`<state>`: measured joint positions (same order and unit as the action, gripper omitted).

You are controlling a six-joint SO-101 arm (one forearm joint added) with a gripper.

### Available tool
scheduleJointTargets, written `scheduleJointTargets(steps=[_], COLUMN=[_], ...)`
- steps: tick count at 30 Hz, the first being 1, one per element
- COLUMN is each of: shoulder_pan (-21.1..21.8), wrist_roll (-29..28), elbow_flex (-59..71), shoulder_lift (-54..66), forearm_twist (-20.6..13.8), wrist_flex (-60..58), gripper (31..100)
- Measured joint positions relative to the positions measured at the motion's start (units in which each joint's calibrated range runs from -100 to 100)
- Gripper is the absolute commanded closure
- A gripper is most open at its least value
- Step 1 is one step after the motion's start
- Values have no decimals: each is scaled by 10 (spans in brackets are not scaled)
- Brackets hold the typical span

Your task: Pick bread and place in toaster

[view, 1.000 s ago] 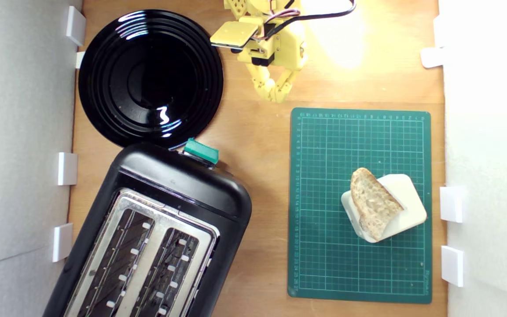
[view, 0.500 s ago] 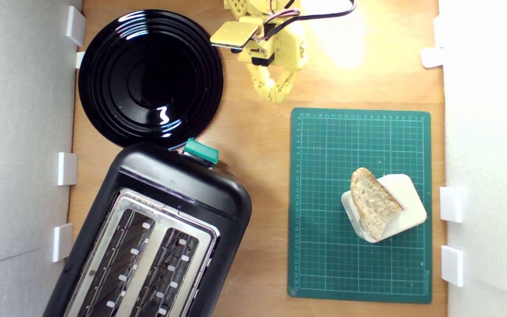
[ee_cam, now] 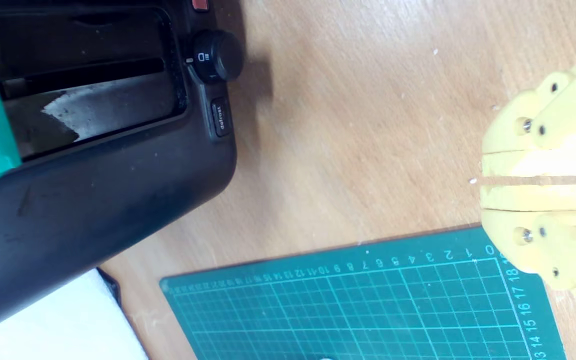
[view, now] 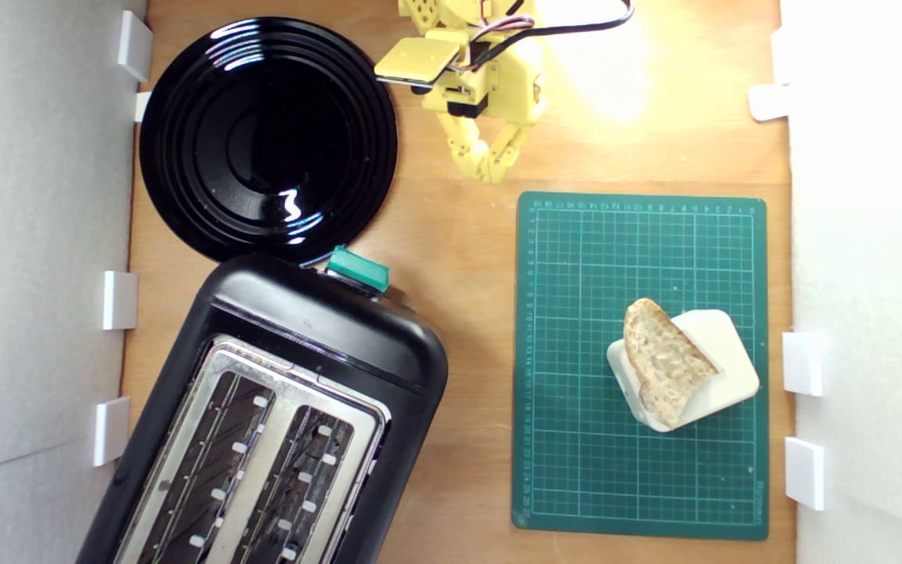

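Observation:
The bread [view: 664,362], a pale wedge with a tan crust, leans on a cream rounded-square block [view: 713,368] on the green cutting mat [view: 639,235] at the exterior view's right. The black toaster [view: 279,415] with a silver top, two slots and a teal lever knob [view: 357,268] fills the lower left. My yellow gripper [view: 490,171] hangs near the top centre, far from both, shut with nothing between its fingers. In the wrist view the gripper [ee_cam: 483,181] shows its fingers pressed together over the wood by the mat corner [ee_cam: 488,250]; the toaster's side [ee_cam: 93,150] is in view, the bread is not.
A round black plate [view: 267,141] lies at the upper left, just behind the toaster. White clips [view: 118,299] line both sides of the wooden table [view: 459,258]. Bare wood runs between the toaster and the mat. A black cable [view: 576,27] trails from the arm.

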<state>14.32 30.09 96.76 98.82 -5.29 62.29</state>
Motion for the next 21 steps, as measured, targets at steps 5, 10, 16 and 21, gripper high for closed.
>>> scheduleJointTargets(steps=[5,10,16,21], shoulder_pan=[-13,-15,-9,-6], wrist_roll=[5,10,14,7], elbow_flex=[-1,-7,-4,-4], shoulder_lift=[-2,-24,-122,-187], forearm_twist=[-11,-12,-12,21], wrist_flex=[0,-31,-158,-290], gripper=[837,835,835,835])
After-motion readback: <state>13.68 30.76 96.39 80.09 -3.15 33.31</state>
